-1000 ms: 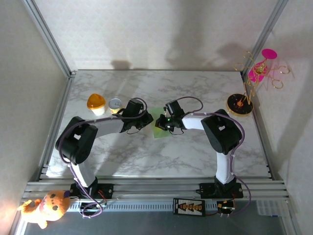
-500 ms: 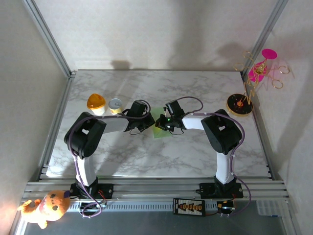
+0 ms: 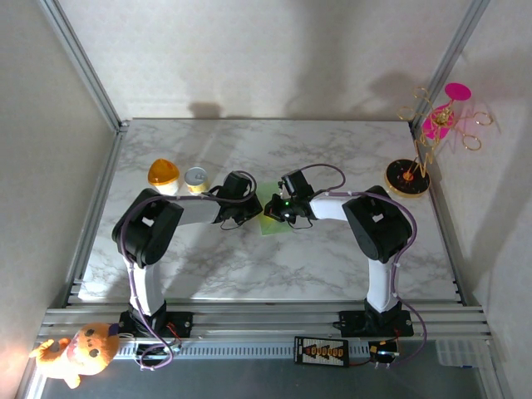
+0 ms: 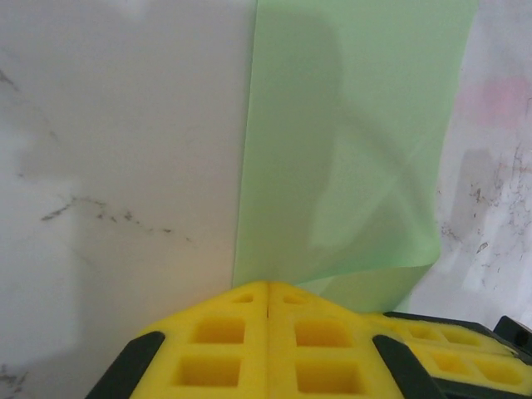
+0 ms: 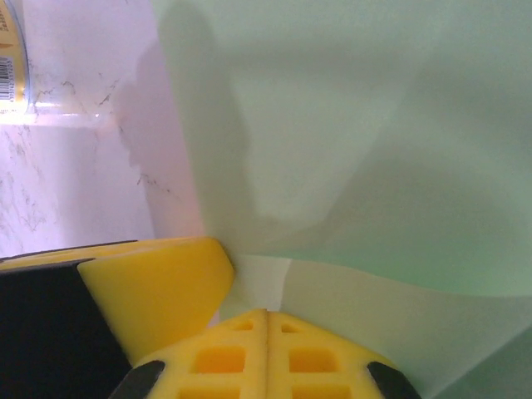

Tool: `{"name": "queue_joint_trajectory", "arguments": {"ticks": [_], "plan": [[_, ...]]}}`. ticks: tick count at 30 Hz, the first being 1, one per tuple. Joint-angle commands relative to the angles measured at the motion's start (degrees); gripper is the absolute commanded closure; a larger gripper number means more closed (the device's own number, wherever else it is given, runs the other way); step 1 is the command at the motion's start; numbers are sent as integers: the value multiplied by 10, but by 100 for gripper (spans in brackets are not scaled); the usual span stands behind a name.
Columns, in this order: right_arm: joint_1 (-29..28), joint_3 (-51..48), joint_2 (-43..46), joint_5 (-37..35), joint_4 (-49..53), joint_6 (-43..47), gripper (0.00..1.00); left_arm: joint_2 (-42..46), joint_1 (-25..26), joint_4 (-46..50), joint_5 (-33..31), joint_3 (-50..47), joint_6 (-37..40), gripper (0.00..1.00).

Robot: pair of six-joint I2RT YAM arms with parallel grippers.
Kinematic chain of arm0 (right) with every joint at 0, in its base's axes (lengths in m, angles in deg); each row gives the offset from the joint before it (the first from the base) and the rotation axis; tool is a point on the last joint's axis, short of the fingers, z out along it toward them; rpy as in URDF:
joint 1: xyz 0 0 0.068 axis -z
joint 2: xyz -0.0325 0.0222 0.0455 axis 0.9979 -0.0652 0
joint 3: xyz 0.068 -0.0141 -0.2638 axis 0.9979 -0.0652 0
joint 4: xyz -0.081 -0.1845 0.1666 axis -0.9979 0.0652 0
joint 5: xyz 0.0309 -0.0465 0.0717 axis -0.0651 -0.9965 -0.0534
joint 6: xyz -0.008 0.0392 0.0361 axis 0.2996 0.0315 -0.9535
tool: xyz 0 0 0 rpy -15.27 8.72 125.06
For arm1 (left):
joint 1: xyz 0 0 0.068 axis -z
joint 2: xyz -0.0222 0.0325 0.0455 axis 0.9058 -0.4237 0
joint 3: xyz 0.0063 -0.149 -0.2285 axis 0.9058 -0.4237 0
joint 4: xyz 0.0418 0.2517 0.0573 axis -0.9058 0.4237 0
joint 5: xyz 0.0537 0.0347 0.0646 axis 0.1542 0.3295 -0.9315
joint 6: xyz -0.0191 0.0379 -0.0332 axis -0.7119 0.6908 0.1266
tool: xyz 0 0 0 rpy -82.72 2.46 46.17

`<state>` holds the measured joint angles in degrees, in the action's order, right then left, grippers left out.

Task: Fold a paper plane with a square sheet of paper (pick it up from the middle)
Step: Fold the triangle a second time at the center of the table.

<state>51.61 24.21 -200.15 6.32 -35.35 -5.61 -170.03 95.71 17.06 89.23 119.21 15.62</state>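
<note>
From above, my left gripper [image 3: 252, 211] and right gripper [image 3: 272, 211] meet nose to nose at mid-table, and their bodies hide most of the sheet [image 3: 273, 226]; green shows at its near and far edges. The wrist cameras fill in the rest.

In the left wrist view the sheet [image 4: 349, 141] lies flat ahead of my left gripper [image 4: 268, 287], its left edge running straight away over the marble. Its near right part curls up off the table. My left pads are pressed together with no gap. The sheet's near edge runs in behind their tips, and I cannot tell whether any paper is caught there. One of my right fingers [image 4: 432, 353] sits just beside them.

In the right wrist view my right gripper [image 5: 266, 314] is closed tight on the sheet [image 5: 374, 125]: a pale flap rises out of the pad seam and bends over onto the flat part. A left finger [image 5: 158, 291] touches my right pads. The tin's [image 5: 7, 58] side shows at the far left.

The table [image 3: 249, 266] is bare in front of and behind the grippers. The cup [image 3: 164, 174] and tin [image 3: 195, 176] stand near my left forearm. The stand [image 3: 407, 177] is well apart at the right edge.
</note>
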Motion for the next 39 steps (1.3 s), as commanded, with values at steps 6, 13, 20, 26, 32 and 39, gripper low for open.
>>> {"name": "queue_joint_trajectory", "arguments": {"ticks": [6, 13, 20, 26, 32, 39], "plan": [[9, 4, 29, -30, 40, 23, 97, -19, 5, 37, -22, 13, 24, 100], [15, 1, 14, -62, 54, 27, 97, -22, 5, 41, -21, 17, 29, 100], [21, -28, 12, -82, 53, 12, 97, -24, 5, 43, -22, 21, 34, 100], [22, -60, 11, -90, 46, -10, 97, -6, 6, 37, -12, 39, 43, 97], [22, -70, 10, -96, 47, -20, 97, 55, 18, 17, 4, 12, 23, 87], [23, -70, 9, -97, 53, -19, 97, 103, 55, -15, 11, -67, -36, 82]]}}
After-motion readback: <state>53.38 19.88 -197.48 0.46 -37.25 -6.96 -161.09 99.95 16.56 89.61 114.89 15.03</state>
